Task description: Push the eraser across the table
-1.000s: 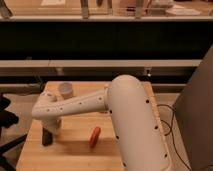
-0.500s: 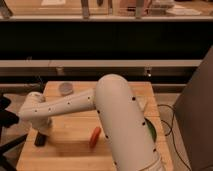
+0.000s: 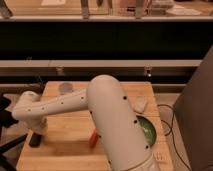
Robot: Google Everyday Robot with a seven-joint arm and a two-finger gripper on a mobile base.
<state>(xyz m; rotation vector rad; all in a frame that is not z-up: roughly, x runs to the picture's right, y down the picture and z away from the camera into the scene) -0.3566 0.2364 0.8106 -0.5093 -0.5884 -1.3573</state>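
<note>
My white arm reaches from the lower right across the wooden table (image 3: 65, 152) to its left side. The gripper (image 3: 36, 131) is at the arm's end, low over the table near the left edge. A small dark block (image 3: 33, 141), apparently the eraser, lies on the table right under and against the gripper. I cannot tell exactly where the gripper ends and the block begins.
An orange stick-like object (image 3: 93, 139) lies mid-table beside the arm. A green bowl (image 3: 149, 131) sits at the right, partly behind the arm. A whitish lump (image 3: 140, 105) is at the right rear and a grey round object (image 3: 65, 88) at the left rear. Dark shelving stands behind the table.
The arm has swung left. The gripper and the dark block under it have moved left toward the table's left edge. The orange object has stayed put.
</note>
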